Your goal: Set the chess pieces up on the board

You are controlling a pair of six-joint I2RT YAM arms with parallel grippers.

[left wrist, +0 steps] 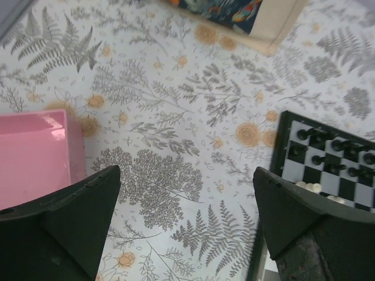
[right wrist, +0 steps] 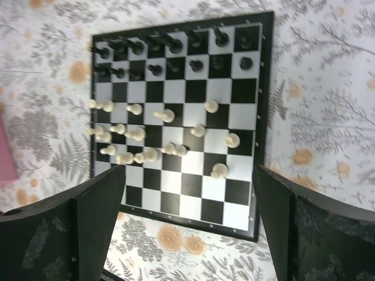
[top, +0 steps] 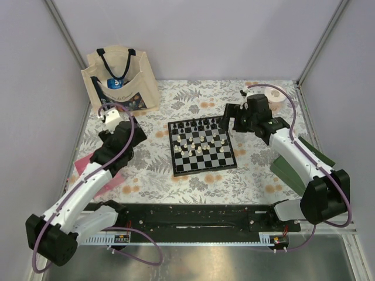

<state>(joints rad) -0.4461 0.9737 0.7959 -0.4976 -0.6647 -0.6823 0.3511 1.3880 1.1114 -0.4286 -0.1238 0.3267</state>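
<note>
The right gripper point(right wrist: 187, 175) hangs spread wide and empty above the small black-and-white chequered chessboard point(right wrist: 243, 117); tiny black plastic chessmen point(right wrist: 155, 69) stand in 2 rows beyond its fingertips, and cream chessmen point(right wrist: 135, 133) lie scattered between them. The left gripper point(left wrist: 184, 175), equally spread and empty, hovers over the flowered tablecloth point(left wrist: 176, 117); its right finger cuts off the board's corner

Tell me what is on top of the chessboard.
On the chessboard: black pieces in two rows along one edge, cream-white pieces scattered over the middle squares. In the right wrist view one finger of the right gripper covers one of its near corners.
</note>
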